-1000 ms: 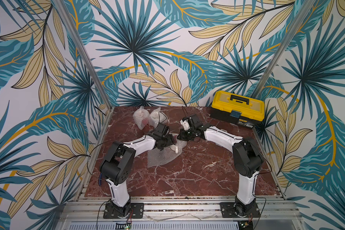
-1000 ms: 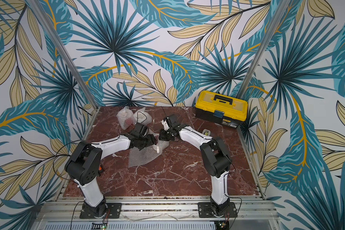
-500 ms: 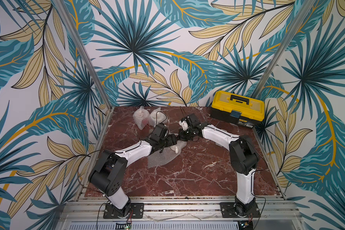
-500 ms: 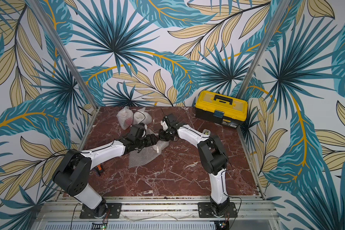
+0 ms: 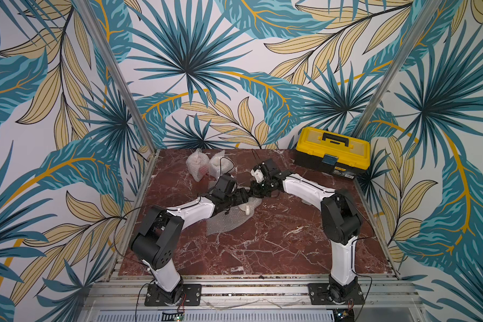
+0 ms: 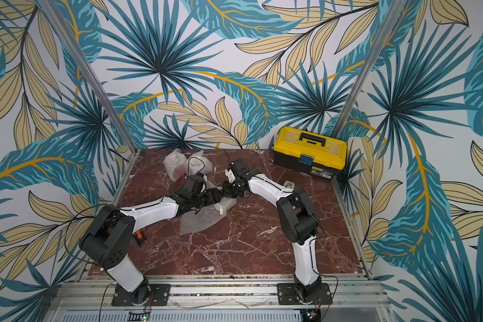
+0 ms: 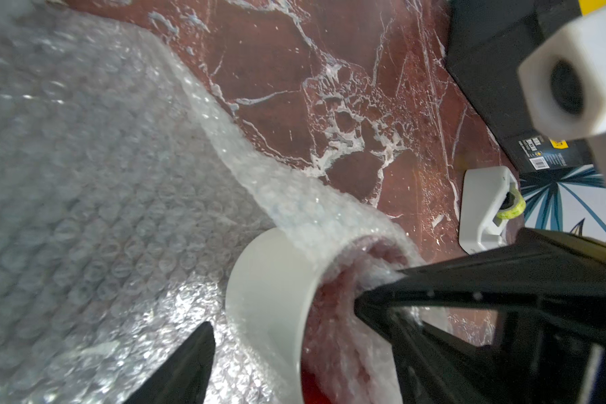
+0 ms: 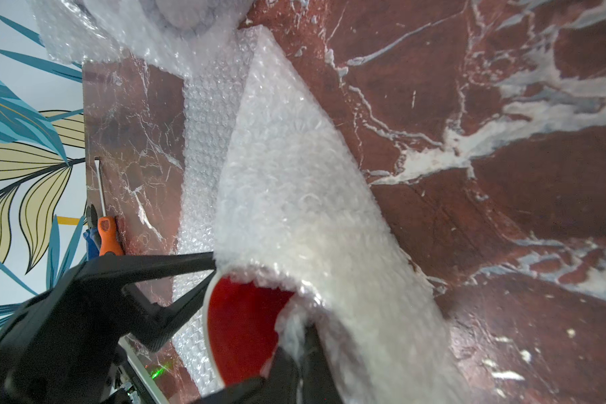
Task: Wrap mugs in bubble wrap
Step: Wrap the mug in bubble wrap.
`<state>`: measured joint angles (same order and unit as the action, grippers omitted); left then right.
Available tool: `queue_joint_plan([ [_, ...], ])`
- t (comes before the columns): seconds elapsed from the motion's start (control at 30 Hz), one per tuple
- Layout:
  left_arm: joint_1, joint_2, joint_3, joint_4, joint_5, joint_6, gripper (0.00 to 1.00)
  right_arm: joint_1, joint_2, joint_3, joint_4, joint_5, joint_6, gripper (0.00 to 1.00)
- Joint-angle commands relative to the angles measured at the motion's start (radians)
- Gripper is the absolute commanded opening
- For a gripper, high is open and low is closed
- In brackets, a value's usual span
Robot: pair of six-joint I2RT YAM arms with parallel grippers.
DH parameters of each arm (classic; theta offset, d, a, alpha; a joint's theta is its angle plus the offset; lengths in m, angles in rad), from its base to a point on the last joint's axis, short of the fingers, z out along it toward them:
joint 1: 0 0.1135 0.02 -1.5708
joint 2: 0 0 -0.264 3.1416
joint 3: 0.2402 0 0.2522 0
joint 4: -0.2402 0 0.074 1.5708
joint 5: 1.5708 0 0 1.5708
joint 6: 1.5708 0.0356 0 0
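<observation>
While the mug hasn't budged (white, red inside, on its side on the wrap in the middle of the table), the left arm has.

Wrap: one flap is over the mug wall and stuffed into the mouth. The rest of the sheet lies flat on the table.

On the right pincer the jaws are together, tip down in the mouth with wrap bunched round it. Can't tell if any wrap is actually pinched.

The left pincer has risen a little since a second ago. Its tip now nearly meets the right one's in both top views. Its jaws stand wide apart, one finger just beside the rim on the outside, clamping nothing I can see. The right arm is in about the same pose.

Reads as a handover: left comes in to steady the mug so the tuck can be let go and the rolling can start. Early on this mug. Two bundles at the back look done.
</observation>
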<state>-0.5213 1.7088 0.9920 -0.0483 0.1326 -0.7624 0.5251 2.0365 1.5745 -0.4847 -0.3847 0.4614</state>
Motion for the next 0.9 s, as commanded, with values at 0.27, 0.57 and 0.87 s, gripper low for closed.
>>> queue_joint_plan([
  [0.27, -0.009, 0.055, -0.010, -0.040, 0.016, 0.001, 0.80, 0.004, -0.174, -0.074, -0.008, 0.097, -0.055, 0.27],
  [0.57, -0.009, 0.053, -0.004, -0.040, 0.017, 0.003, 0.80, 0.001, -0.130, -0.070, 0.005, 0.033, -0.028, 0.10],
  [0.87, -0.008, -0.014, -0.013, -0.041, 0.002, 0.004, 0.80, 0.001, -0.067, -0.031, -0.040, 0.050, -0.018, 0.00],
])
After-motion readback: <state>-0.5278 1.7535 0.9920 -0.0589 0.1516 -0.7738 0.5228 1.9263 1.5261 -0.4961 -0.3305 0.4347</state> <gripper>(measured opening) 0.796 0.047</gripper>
